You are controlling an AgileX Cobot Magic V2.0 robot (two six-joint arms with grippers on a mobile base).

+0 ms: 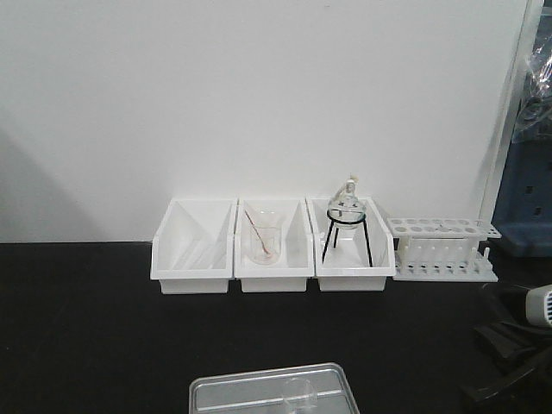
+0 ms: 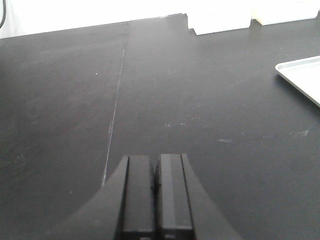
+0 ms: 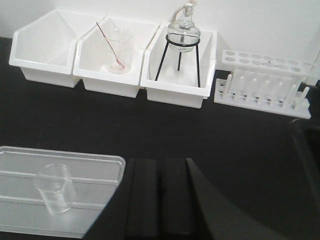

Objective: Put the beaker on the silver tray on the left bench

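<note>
The beaker (image 3: 55,188) stands upright on the silver tray (image 3: 95,167), just left of my right end effector (image 3: 159,197), whose fingers are together and empty. My left end effector (image 2: 156,195) is likewise closed above bare worktop (image 2: 200,100).

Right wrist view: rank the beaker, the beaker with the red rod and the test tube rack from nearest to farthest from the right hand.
From the right hand:
1. The beaker, standing on the silver tray, close by on the left.
2. The beaker with the red rod, in the middle white bin, far back left.
3. The test tube rack, far back right; too close to call against item 2.
</note>
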